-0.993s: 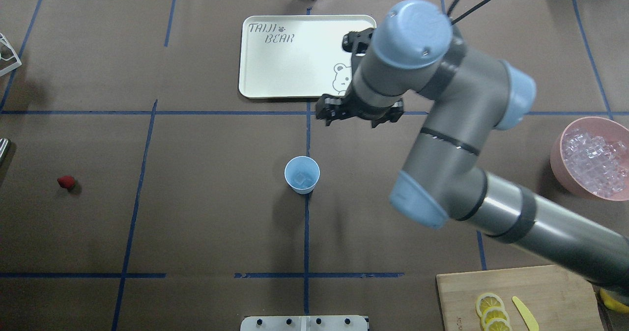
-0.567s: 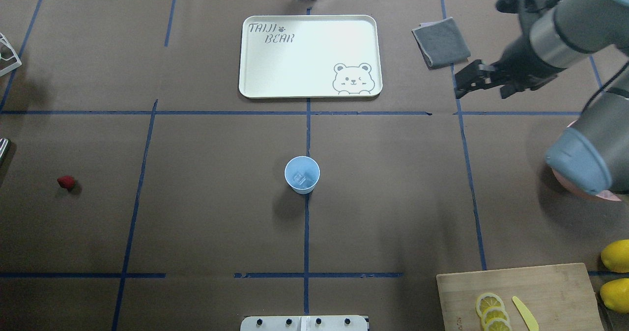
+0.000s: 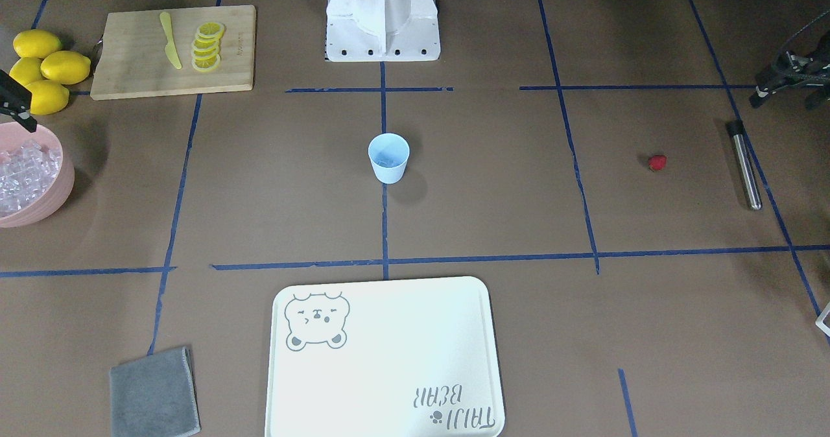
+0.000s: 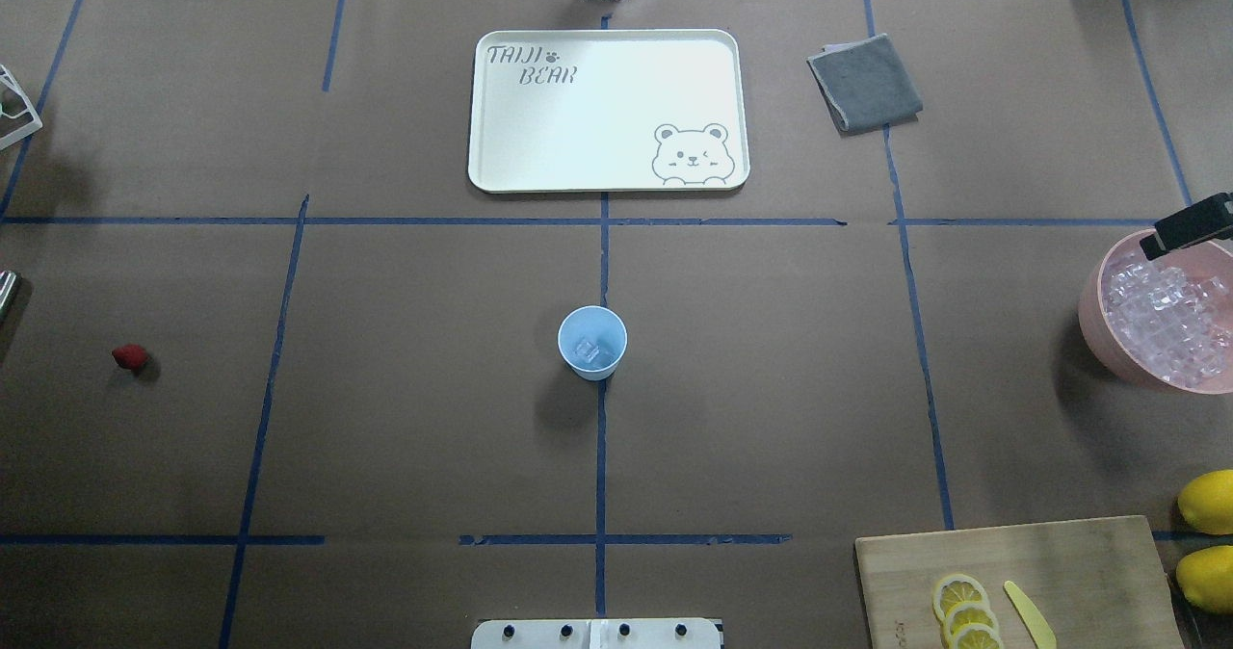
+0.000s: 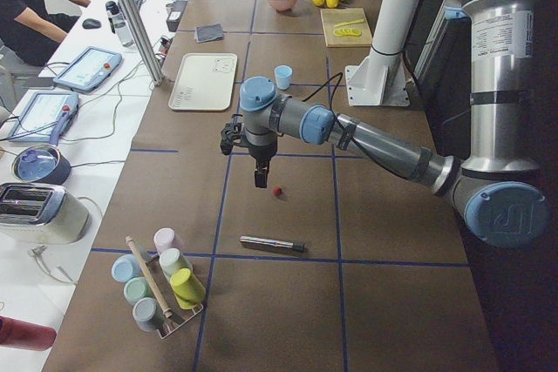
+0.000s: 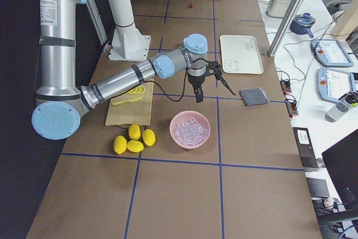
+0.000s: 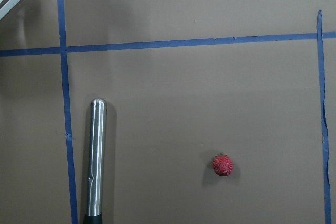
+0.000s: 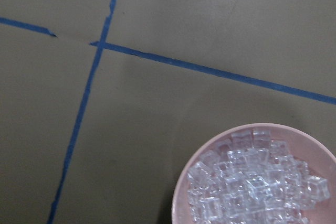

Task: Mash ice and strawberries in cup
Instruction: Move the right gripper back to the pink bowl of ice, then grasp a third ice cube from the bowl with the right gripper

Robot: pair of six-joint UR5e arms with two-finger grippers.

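Brown-papered table (image 4: pixel 385 418), overhead view. Far left: strawberry (image 4: pixel 129 357), with the left gripper (image 5: pixel 253 163) above it; its spread cannot be told. Centre: cup (image 4: pixel 591 342) holding ice (image 4: pixel 589 350). Right edge: pink bowl (image 4: pixel 1093 317) of cubes, right gripper (image 6: pixel 211 87) spread above its upper rim.

overhead and front views face opposite ways, sharing the cup (image 3: pixel 389 170), wrist cameras straight down
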